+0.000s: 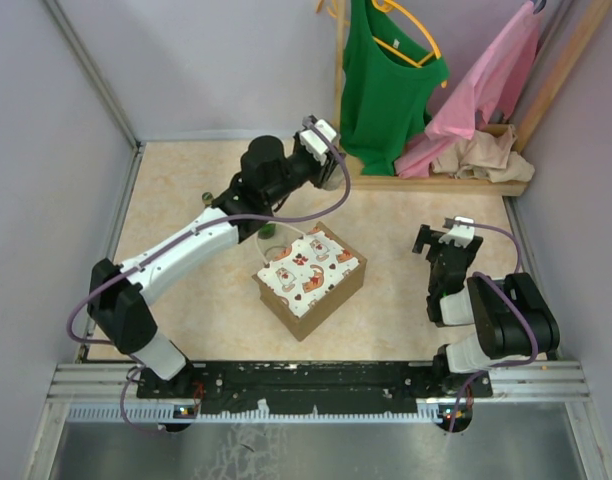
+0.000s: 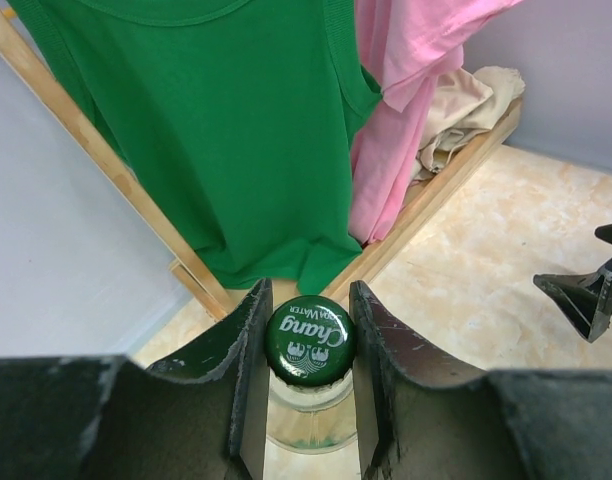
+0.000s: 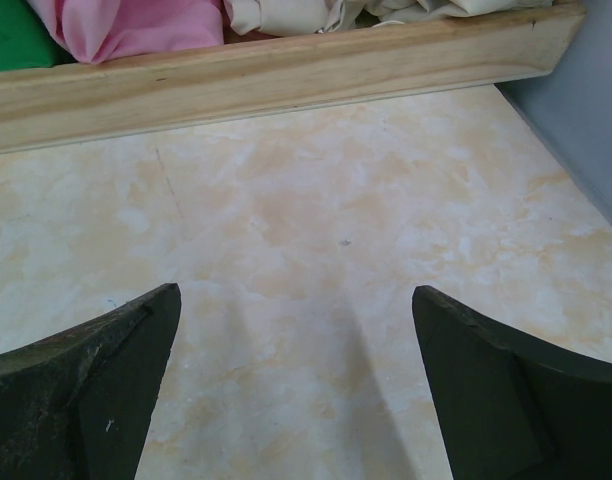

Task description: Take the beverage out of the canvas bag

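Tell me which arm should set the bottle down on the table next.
Left. The left gripper is shut on the green-capped bottle, clear of the canvas bag. The right gripper is open over the table, holding nothing.

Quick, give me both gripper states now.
Left gripper: closed on the green-capped bottle.
Right gripper: open, holding nothing.

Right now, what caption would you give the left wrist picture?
Left gripper clamps a green-capped bottle, with a green shirt hanging behind.
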{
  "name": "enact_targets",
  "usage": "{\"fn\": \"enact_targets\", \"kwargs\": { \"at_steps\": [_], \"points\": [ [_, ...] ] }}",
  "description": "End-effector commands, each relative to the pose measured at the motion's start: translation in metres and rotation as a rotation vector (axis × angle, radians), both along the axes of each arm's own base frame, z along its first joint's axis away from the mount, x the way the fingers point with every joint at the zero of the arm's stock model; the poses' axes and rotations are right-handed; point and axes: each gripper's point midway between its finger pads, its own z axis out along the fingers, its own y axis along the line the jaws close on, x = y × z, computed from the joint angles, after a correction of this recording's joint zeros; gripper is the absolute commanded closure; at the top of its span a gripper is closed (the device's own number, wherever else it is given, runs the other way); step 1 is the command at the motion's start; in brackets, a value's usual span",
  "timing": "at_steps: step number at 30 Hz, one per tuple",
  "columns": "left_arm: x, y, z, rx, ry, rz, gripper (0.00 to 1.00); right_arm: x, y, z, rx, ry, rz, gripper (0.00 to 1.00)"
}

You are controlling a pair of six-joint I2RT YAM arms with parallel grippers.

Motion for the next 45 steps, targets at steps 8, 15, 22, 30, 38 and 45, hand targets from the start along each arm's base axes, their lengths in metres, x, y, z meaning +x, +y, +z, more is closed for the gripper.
{"fn": "enact_targets", "kwargs": {
  "at_steps": [8, 15, 22, 30, 38, 45],
  "points": [
    [-0.047, 0.079, 0.120, -0.246, -0.211, 0.141, 1.00, 0.008, 0.000, 0.023, 0.009, -0.082, -0.005, 0.01],
    [-0.071, 0.166, 0.093, -0.262, -0.142, 0.408, 1.00, 0.008, 0.000, 0.023, 0.009, -0.082, -0.004, 0.01],
    [-0.089, 0.220, 0.027, -0.262, 0.024, 0.595, 1.00, 0.008, 0.000, 0.023, 0.008, -0.081, -0.005, 0.01],
    [-0.091, 0.251, -0.055, -0.228, 0.160, 0.785, 1.00, 0.008, 0.000, 0.023, 0.009, -0.082, -0.004, 0.01],
    [-0.070, 0.268, -0.101, -0.216, 0.254, 0.825, 1.00, 0.008, 0.000, 0.023, 0.008, -0.082, -0.004, 0.01],
    [-0.056, 0.289, -0.143, -0.246, 0.356, 0.844, 1.00, 0.008, 0.000, 0.023, 0.008, -0.081, -0.004, 0.01]
  ]
}}
